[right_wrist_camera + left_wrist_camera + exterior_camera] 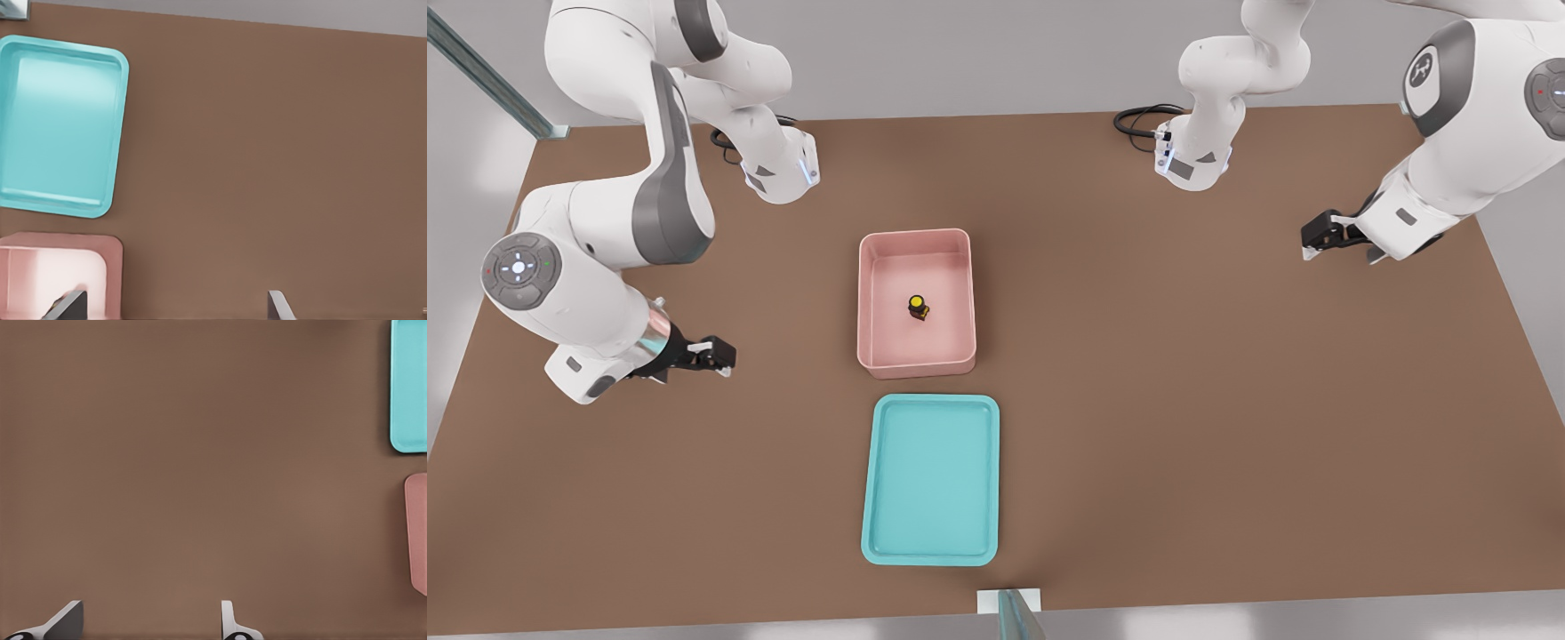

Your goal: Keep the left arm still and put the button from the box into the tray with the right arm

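Note:
The button [917,307], a yellow cap on a dark stub, stands upright near the middle of the pink box [869,267]. Just in front of the box lies the teal tray [931,480], with nothing in it. My gripper [725,357] hovers over bare table on the front view's left, well apart from the box, its fingers pointing toward it. In the right wrist view the gripper [173,308] is open, its two fingertips spread wide with nothing between them. That view shows the tray [60,127] and a corner of the box [115,267], while the button is partly hidden behind the left fingertip.
The parked arm [1449,178] hangs over the front view's right side of the brown table [1183,400]. Both arm bases and black cables [1138,120] sit at the back edge. A metal post [1016,613] stands at the front edge.

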### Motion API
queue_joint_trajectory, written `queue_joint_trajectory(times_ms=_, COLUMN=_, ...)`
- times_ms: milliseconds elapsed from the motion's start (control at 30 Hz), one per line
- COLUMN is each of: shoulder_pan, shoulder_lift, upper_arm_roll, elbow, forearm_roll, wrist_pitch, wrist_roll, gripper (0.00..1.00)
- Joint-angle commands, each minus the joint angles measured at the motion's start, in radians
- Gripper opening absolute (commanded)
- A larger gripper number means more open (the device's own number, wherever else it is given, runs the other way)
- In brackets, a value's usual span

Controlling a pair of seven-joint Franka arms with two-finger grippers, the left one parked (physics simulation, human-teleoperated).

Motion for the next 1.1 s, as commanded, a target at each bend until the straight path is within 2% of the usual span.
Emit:
queue_joint_trajectory(times_ms=0, shoulder_pan=0.0, shoulder_lift=0.0, upper_arm_roll=0.0, elbow=0.0, forearm_roll=0.004, wrist_pitch=-0.009, wrist_roll=-0.09, gripper=1.0)
queue_joint_trajectory(times_ms=100, shoulder_pan=0.047, shoulder_lift=0.003, upper_arm_roll=0.011, elbow=-0.104, forearm_roll=-0.005, wrist_pitch=-0.046, wrist_roll=-0.126, gripper=0.94)
queue_joint_trajectory(times_ms=233, shoulder_pan=0.181, shoulder_lift=0.0, upper_arm_roll=0.012, elbow=-0.345, forearm_roll=-0.007, wrist_pitch=0.217, wrist_roll=-0.103, gripper=1.0)
queue_joint_trajectory(times_ms=367, shoulder_pan=0.393, shoulder_lift=-0.01, upper_arm_roll=0.012, elbow=-0.444, forearm_roll=-0.002, wrist_pitch=0.352, wrist_roll=0.261, gripper=1.0)
queue_joint_trajectory(times_ms=467, shoulder_pan=0.476, shoulder_lift=-0.058, upper_arm_roll=0.012, elbow=-0.58, forearm_roll=-0.004, wrist_pitch=0.471, wrist_roll=0.384, gripper=1.0)
queue_joint_trajectory(times_ms=733, shoulder_pan=0.537, shoulder_lift=-0.009, upper_arm_roll=0.02, elbow=-0.733, forearm_roll=0.008, wrist_pitch=0.616, wrist_roll=0.391, gripper=1.0)
queue_joint_trajectory(times_ms=900, shoulder_pan=0.577, shoulder_lift=-0.018, upper_arm_roll=0.027, elbow=-0.859, forearm_roll=0.008, wrist_pitch=0.78, wrist_roll=0.42, gripper=1.0)
queue_joint_trajectory(times_ms=1067, shoulder_pan=0.586, shoulder_lift=0.013, upper_arm_roll=0.027, elbow=-0.887, forearm_roll=0.007, wrist_pitch=0.856, wrist_roll=0.419, gripper=1.0)
